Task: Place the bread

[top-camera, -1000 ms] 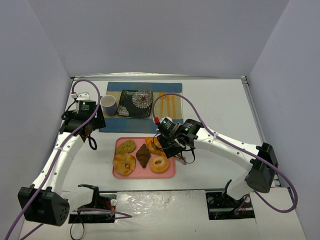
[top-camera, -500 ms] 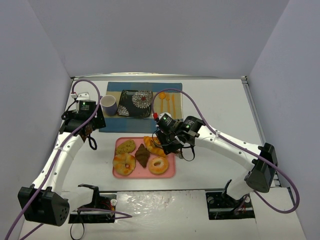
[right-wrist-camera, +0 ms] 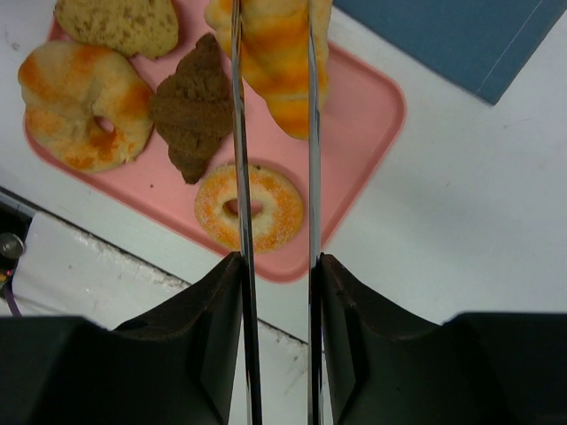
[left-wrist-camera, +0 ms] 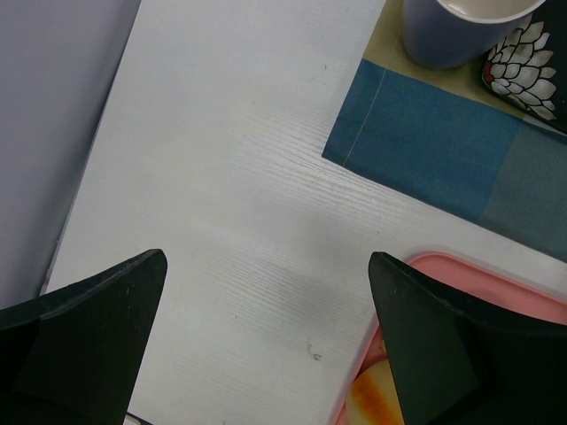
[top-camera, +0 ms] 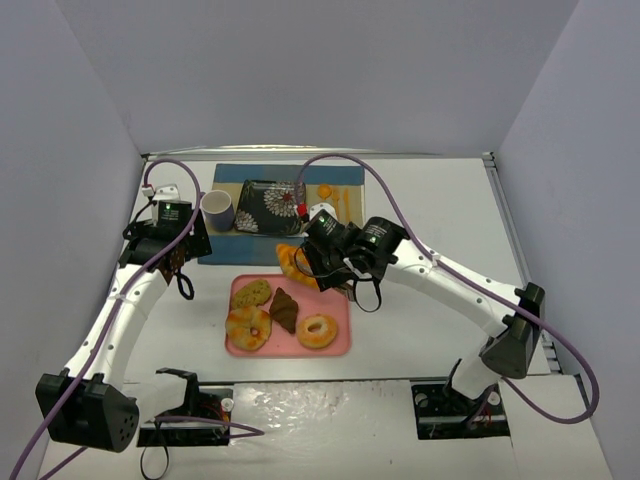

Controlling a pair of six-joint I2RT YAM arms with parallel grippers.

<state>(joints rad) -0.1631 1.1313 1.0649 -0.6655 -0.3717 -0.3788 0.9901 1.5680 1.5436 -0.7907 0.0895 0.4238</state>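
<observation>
The bread, a golden-orange ridged croissant (top-camera: 293,264), hangs in the air above the far edge of the pink tray (top-camera: 340,345). My right gripper (top-camera: 305,262) is shut on it; in the right wrist view the croissant (right-wrist-camera: 275,62) sits between two thin metal blades held by the fingers (right-wrist-camera: 199,354). The dark floral square plate (top-camera: 272,207) lies on the blue placemat (top-camera: 225,250) beyond it. My left gripper (top-camera: 183,278) is open and empty over bare table left of the tray (left-wrist-camera: 496,283).
The tray holds a sugared ring donut (top-camera: 318,329), a larger glazed donut (top-camera: 248,327), a dark brown chocolate pastry (top-camera: 284,309) and a greenish bun (top-camera: 251,293). A lilac cup (top-camera: 218,210) and orange cutlery (top-camera: 334,200) are on the placemat. Walls enclose three sides.
My right gripper has lifted the croissant off the tray and carried it up and away toward the placemat. The left arm has not moved.
</observation>
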